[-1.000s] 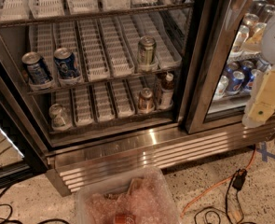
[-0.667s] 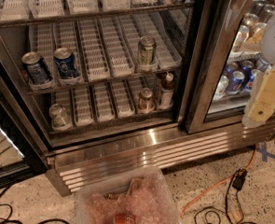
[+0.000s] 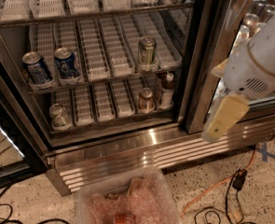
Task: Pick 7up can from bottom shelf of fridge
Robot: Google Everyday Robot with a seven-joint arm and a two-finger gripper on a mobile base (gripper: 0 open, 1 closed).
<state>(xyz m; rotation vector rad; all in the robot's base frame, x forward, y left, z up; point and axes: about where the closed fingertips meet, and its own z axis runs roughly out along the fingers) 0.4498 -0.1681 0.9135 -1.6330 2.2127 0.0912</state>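
Note:
The fridge [image 3: 200, 69] stands open in front of me. The 7up can [image 3: 59, 115], pale grey-green with a silver top, stands at the far left of the bottom shelf [image 3: 111, 105] in a white lane tray. A brownish can [image 3: 145, 100] and a dark bottle [image 3: 166, 90] stand at the right end of the same shelf. My gripper [image 3: 223, 118] hangs from the white arm [image 3: 256, 64] at the right. It is outside the fridge, in front of the door post, far right of the 7up can.
Two blue Pepsi cans [image 3: 36, 69] [image 3: 66, 62] and another can [image 3: 147, 50] stand on the shelf above. The ribbed steel base [image 3: 151, 150] juts out below. A clear plastic bin [image 3: 127, 199] and cables [image 3: 221, 190] lie on the floor. The neighbouring cooler [image 3: 253, 22] is at right.
The arm and gripper have moved left and down, closer to the fridge's door post. The cans have not moved.

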